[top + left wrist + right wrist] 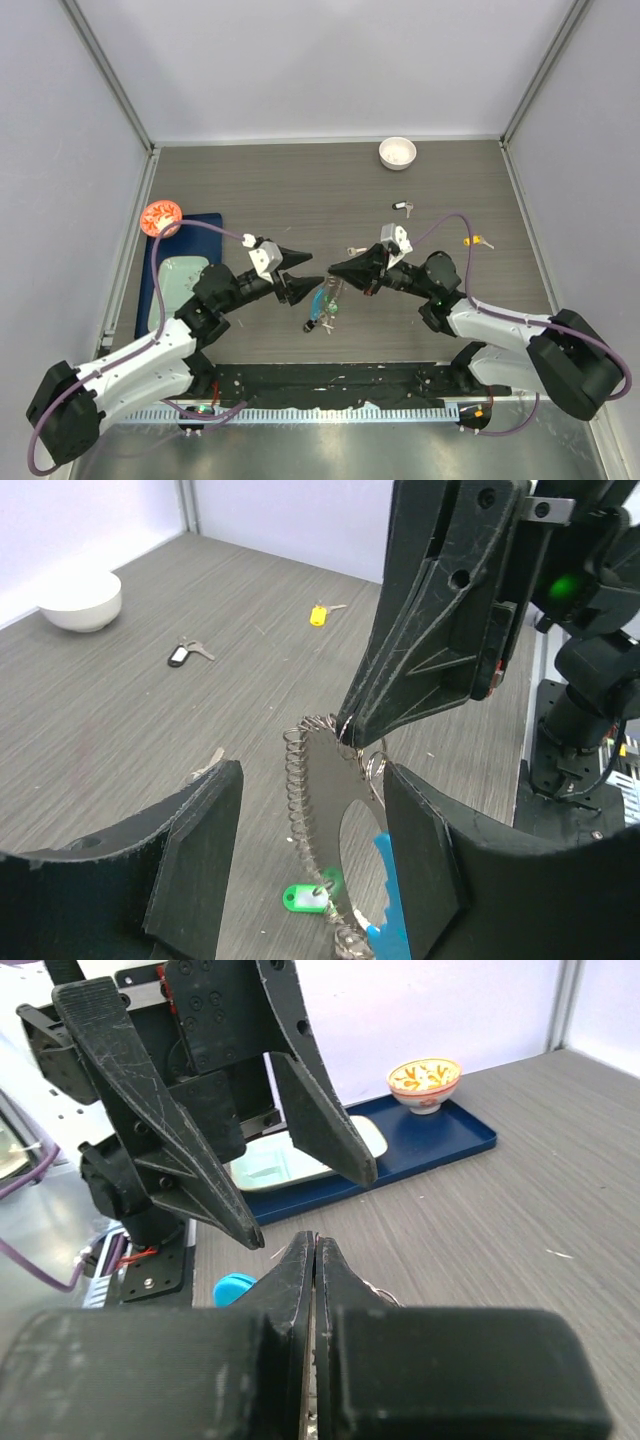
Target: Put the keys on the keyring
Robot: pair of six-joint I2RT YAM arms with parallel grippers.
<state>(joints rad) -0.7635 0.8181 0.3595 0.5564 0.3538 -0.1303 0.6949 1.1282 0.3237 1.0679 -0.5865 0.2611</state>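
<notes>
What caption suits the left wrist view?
Right gripper pinching the keyring, upright between fingers of the open left gripper.

The keyring (pixel 294 802) runs off the left wrist view's bottom edge; the right gripper (pixel 350 730) covers its top, perhaps pinching it.

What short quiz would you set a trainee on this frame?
1. True or false: the left pincer is shut.
2. Which tagged key lies nearest the white bowl? A) black-tagged key B) yellow-tagged C) green-tagged
3. Fill in: the right pincer is shut on the ____.
Key: 1 false; 2 A; 3 keyring.
</notes>
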